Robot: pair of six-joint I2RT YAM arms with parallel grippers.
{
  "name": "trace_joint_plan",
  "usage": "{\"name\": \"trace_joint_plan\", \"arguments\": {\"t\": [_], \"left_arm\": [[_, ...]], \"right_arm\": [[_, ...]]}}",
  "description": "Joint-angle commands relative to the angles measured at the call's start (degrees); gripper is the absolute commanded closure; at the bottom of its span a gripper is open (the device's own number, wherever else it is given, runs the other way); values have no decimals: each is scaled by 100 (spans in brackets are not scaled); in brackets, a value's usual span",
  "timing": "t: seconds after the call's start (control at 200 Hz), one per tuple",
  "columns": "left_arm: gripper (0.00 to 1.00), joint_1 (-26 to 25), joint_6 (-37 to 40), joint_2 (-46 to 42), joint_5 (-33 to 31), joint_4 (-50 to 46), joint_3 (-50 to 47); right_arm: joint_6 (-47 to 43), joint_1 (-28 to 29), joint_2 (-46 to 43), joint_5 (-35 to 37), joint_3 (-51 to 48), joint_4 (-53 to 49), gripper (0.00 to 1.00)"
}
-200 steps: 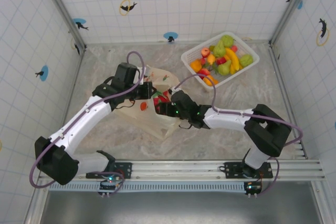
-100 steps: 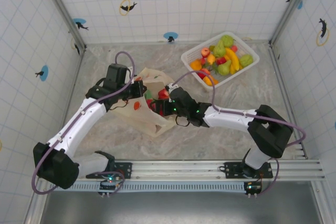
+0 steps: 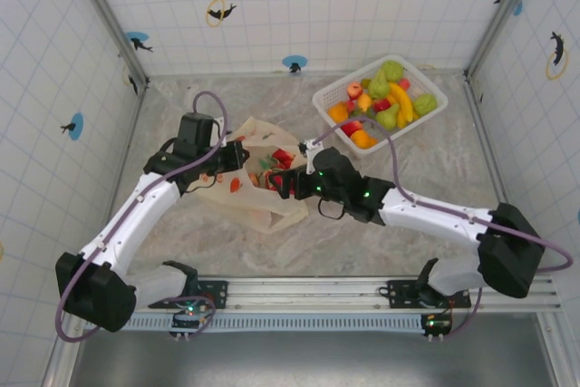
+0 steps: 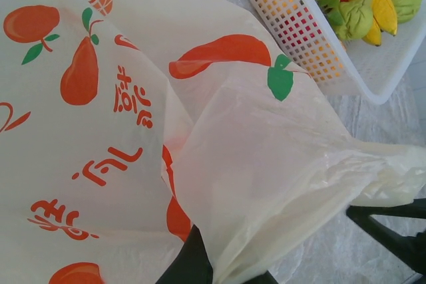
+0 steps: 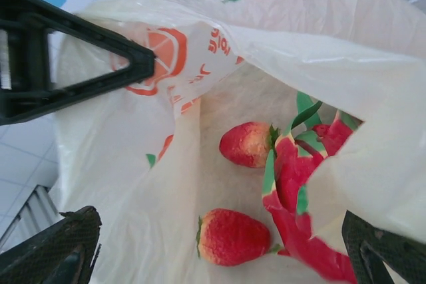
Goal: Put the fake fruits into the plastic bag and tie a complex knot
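The cream-yellow plastic bag [image 3: 256,189] lies mid-table with its mouth toward the right. My left gripper [image 3: 234,159] is shut on the bag's upper edge; in the left wrist view the film [image 4: 219,184] runs down between the dark fingers [image 4: 192,265]. My right gripper [image 3: 277,183] stands open at the bag's mouth with nothing between its fingers [image 5: 60,252]. Inside the bag lie two red strawberries [image 5: 247,143] [image 5: 233,236], beside a red-and-green shape [image 5: 299,177] that may be fruit or print. More fake fruits [image 3: 385,97] fill the basket.
The white lattice basket [image 3: 328,97] stands at the back right, close to the bag; its corner [image 4: 293,31] is in the left wrist view. Tiled walls close in the table on three sides. The left gripper's black finger [image 5: 80,64] crosses the right wrist view.
My left gripper has drawn the bag's edge to the left, widening the mouth. The right arm's elbow has swung out to the right while its gripper stays open at the mouth.
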Motion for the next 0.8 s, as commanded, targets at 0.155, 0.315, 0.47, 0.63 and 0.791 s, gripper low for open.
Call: {"name": "trace_joint_plan", "arguments": {"t": [0.155,0.315,0.47,0.63,0.791], "left_arm": [[100,27,130,-9,156,52,-17],[100,29,133,15,222,85,-9],[100,31,112,15,241,105,-24],[100,30,97,39,286,126,-18],[100,32,109,34,266,90,12]], "right_arm": [[-695,-306,-1187,-575,-51,-1004,10],[-1508,-1163,-1460,-1181,-37,-1814,13],[-2344,-1421,-902,-1863,258,-2496,13],[-2498,-1509,-458,-2411,227,-2146,14],[-2414,-1267,-162,-2535,225,-1657,13]]}}
